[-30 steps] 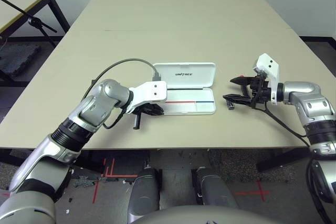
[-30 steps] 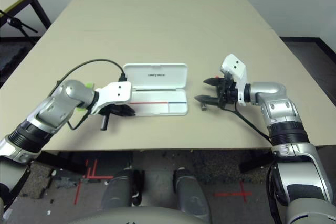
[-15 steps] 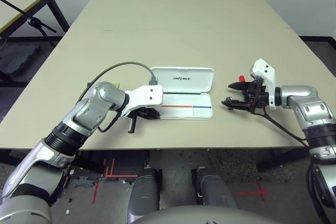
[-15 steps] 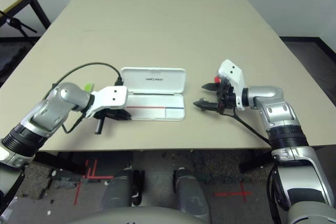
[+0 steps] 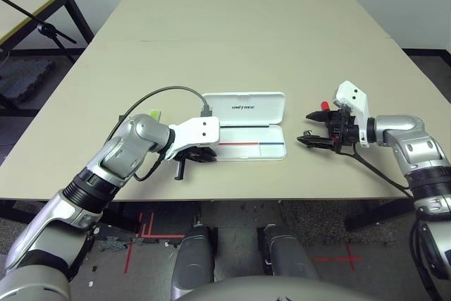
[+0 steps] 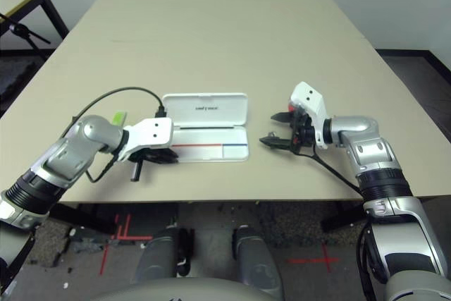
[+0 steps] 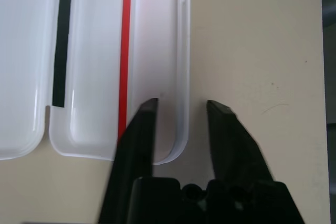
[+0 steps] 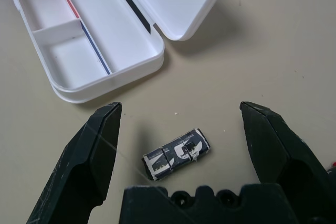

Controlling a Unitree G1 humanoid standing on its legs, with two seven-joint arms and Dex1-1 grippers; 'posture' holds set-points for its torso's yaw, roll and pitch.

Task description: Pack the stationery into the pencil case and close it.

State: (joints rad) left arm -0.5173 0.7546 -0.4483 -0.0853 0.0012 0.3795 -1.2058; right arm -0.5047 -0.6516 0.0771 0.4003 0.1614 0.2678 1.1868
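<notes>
The white pencil case (image 5: 246,106) lies open in the middle of the table, lid folded back, a red-and-blue stripe inside its tray (image 8: 79,45). My left gripper (image 7: 184,104) is open at the tray's left end, its fingers (image 7: 139,129) straddling the near wall (image 7: 181,77) with gaps on both sides. My right gripper (image 8: 181,111) is wide open just right of the case, low over the tiny black-and-white eraser (image 8: 176,156), which lies on the table between its fingers. The red marker (image 5: 324,106) peeks out behind that gripper. The lime-green bar (image 5: 154,114) lies behind my left forearm.
The table's front edge (image 5: 232,198) runs close below both grippers. A grey cable (image 5: 162,91) loops above my left wrist. The far half of the beige table (image 5: 239,26) is bare. A second table (image 5: 28,1) and a black stand are off to the far left.
My left gripper's fingers have come apart at the tray's near wall. My right gripper has settled lower over the eraser, staying wide open. The camera has not moved.
</notes>
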